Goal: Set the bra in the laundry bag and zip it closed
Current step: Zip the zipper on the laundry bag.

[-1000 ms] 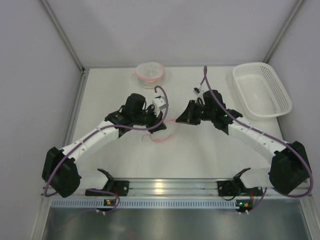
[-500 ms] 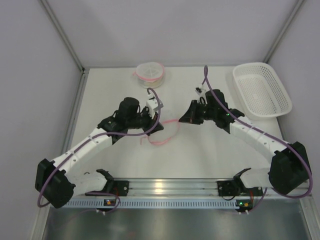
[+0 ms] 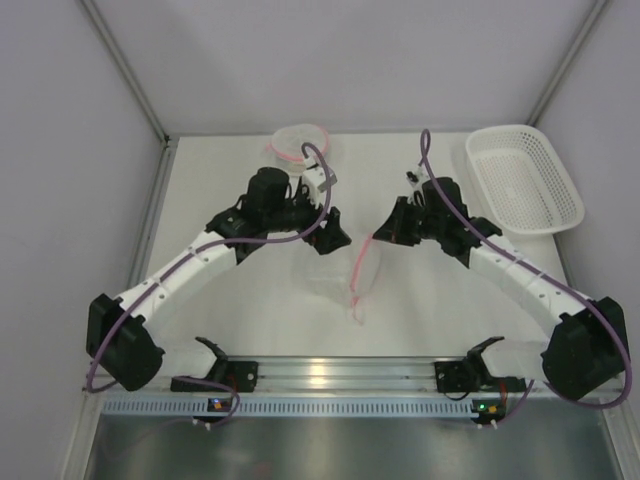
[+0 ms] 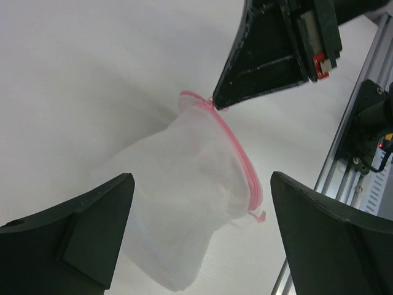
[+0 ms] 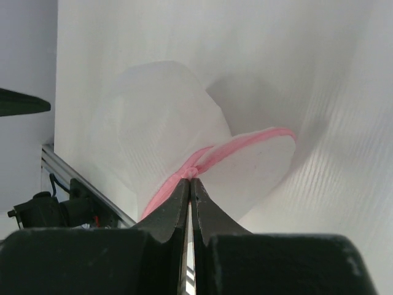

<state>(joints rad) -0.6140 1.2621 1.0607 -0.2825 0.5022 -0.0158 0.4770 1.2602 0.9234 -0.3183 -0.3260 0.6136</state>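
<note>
Right tool: clenched on the pink rim of the laundry bag — trim pinched between its pressed-together fingers.
Left tool: released, 2 fingers spread wide, gripping nothing, just beside the bag.
Laundry bag: white mesh, hangs from the right tool between the 2 arms, over mid-tabletop — contact with the surface: cannot tell.
Basket: white, far right corner, well apart.
Round white-pink item: far edge, behind the left arm.
</note>
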